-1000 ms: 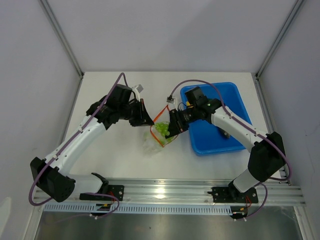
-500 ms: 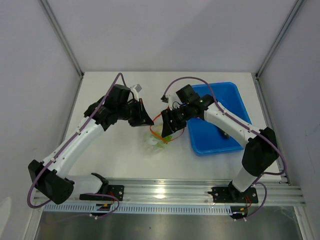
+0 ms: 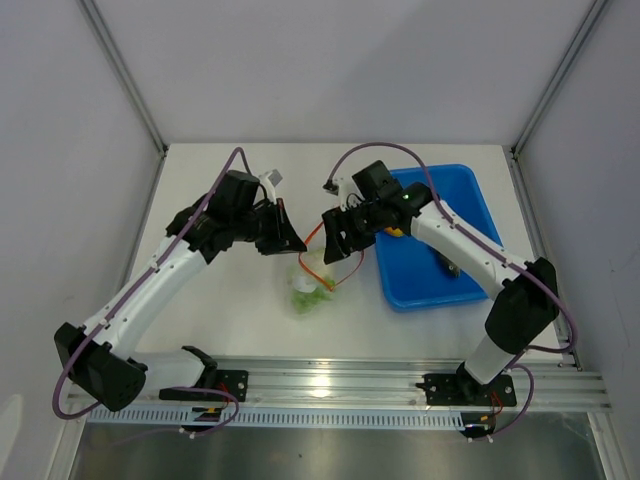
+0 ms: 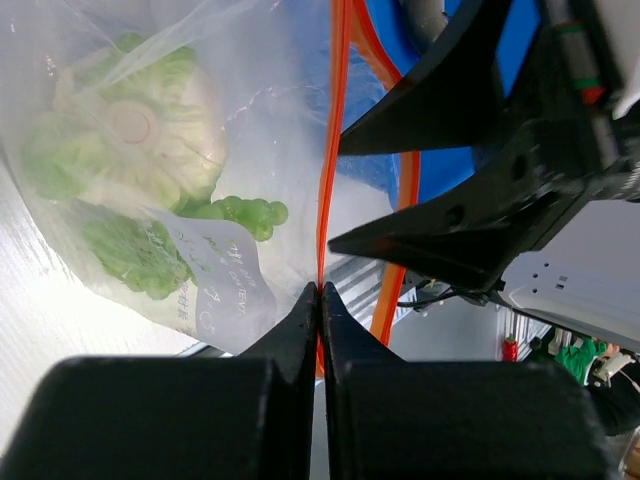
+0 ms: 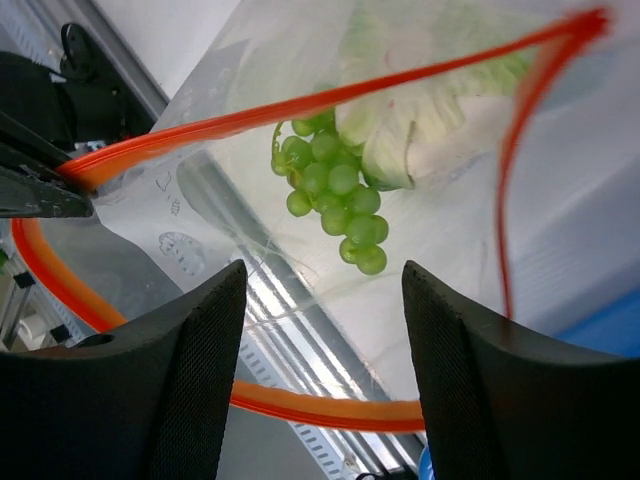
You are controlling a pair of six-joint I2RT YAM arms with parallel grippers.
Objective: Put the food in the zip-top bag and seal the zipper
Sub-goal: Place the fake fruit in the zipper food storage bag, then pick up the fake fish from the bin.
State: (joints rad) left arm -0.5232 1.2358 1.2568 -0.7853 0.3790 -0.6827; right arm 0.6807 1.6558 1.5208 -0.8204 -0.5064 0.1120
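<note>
The zip-top bag [image 3: 309,288] hangs clear and crinkly between the two arms, with its mouth gaping. My left gripper [image 3: 296,243] is shut on one side of the orange-red zipper [image 4: 330,150]; its jaws [image 4: 320,292] pinch the strip. Inside the bag lie green food pieces: a leafy piece [image 4: 130,130] and a grape bunch [image 5: 335,190]. My right gripper [image 5: 322,300] stands open just above the bag's mouth, nothing gripped. The other zipper side [image 5: 330,410] runs loose across the gap between its fingers.
The blue tray [image 3: 470,200] sits right of the bag under the right arm, holding a small yellow-orange piece [image 3: 396,232] and a dark grey piece [image 3: 450,268]. The aluminium rail [image 3: 330,385] runs along the near table edge.
My right gripper has opened and shifted a little sideways at the bag's mouth. The green food it carried now lies low in the bag, which hangs lower. The left gripper keeps its pinch.
</note>
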